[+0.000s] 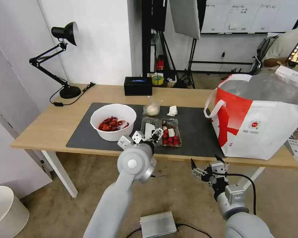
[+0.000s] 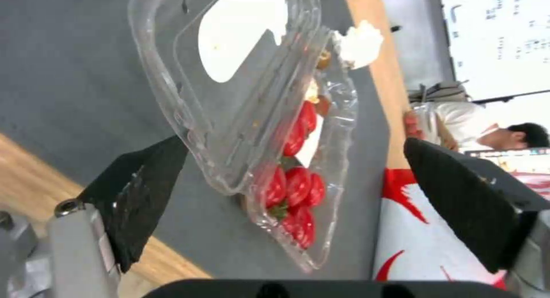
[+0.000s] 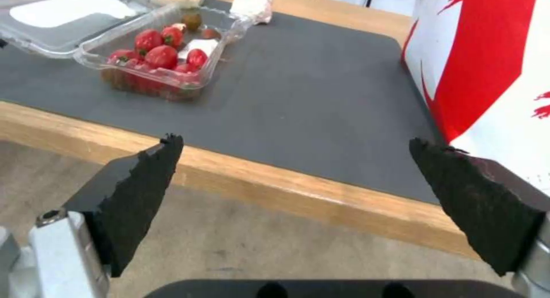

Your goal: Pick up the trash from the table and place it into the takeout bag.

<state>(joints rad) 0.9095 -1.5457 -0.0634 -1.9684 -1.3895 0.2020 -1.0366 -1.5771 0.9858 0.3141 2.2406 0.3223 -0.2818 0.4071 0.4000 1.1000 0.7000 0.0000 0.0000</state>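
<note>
Currently, in my head view, I am at the reaching step for the clear clamshell box (image 1: 165, 132) of red fruit, which lies open on the dark mat of the table (image 1: 49, 122), between the white bowl of crayfish shells (image 1: 113, 121) and the takeout bag (image 1: 258, 119). My left gripper (image 1: 149, 135) hovers at the near edge of the box, the forearm raised from below the table edge. My right gripper (image 1: 207, 168) hangs lower, in front of the table edge and short of the bag. Behind the box lie the small clear bag (image 1: 152, 108) and the crumpled tissue (image 1: 172, 111).

From my left wrist, my spread fingers (image 2: 137, 195) flank the clamshell (image 2: 252, 117) without touching it. Next, I judge, I must straddle its thin rim and close gently, or the flimsy plastic may buckle.

From my right wrist, my fingers (image 3: 137, 190) are released, holding nothing, the box (image 3: 166, 57) well beyond them.
</note>
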